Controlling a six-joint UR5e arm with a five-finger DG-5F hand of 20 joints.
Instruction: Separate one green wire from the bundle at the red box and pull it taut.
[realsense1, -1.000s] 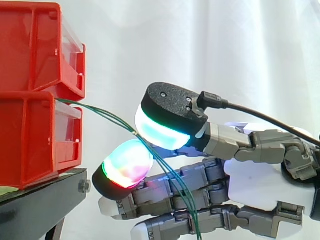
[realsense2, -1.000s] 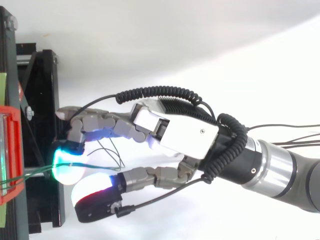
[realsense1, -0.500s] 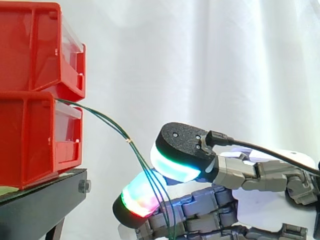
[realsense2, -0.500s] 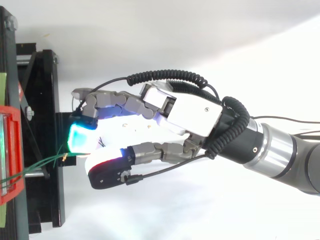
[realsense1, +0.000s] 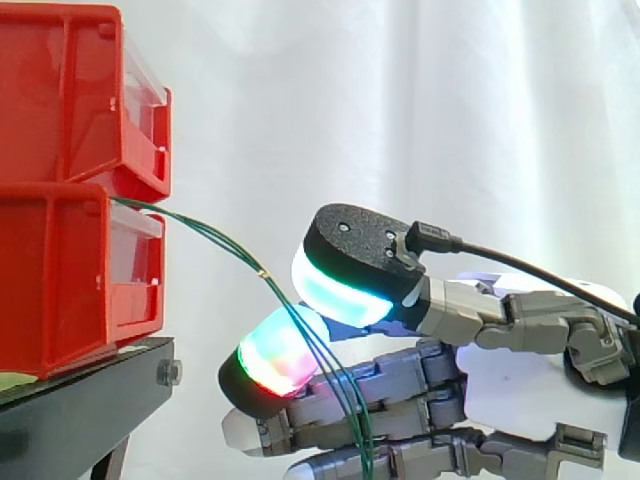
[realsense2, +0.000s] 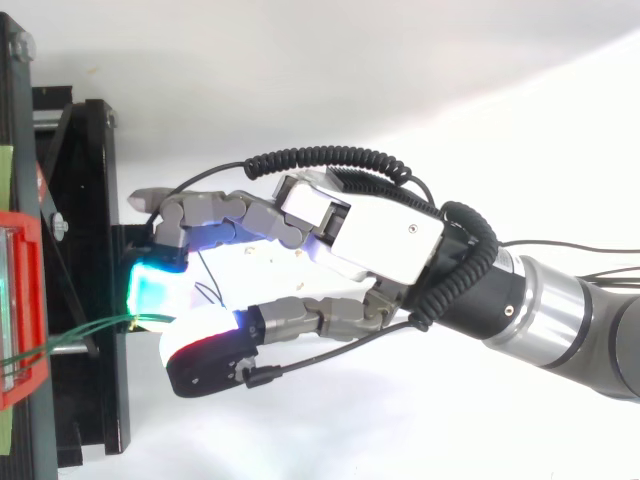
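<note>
The green wires (realsense1: 200, 232) are thin, dark green strands. In the side view they leave the seam between the upper red bin (realsense1: 60, 100) and the lower red bin (realsense1: 60, 280) at 9 o'clock. They sag toward 5 o'clock through a small pale tie (realsense1: 264, 272) and are slack rather than straight. Below the tie they cross the hand (realsense1: 520, 380), which sits at 4 o'clock before the white curtain (realsense1: 400, 100). The hand grasps them: its cyan-green thumb pad (realsense1: 340, 285) and a red-green fingertip pad (realsense1: 275, 352) are closed together with the strands running between. The pads hide whether they catch every strand or just 1. From above, the wires (realsense2: 80, 335) come in at 9 o'clock and vanish under the pads of the hand (realsense2: 385, 245). Their start inside the bins is hidden, and their lower ends drop out of the side view at 6 o'clock, where the lowest part of the hand is also cut off. Above the tie only 2 lines can be made out, and below it 3. There are 2 bins stacked on 1 black stand (realsense1: 90, 395), 1 tie and 1 hand.
</note>
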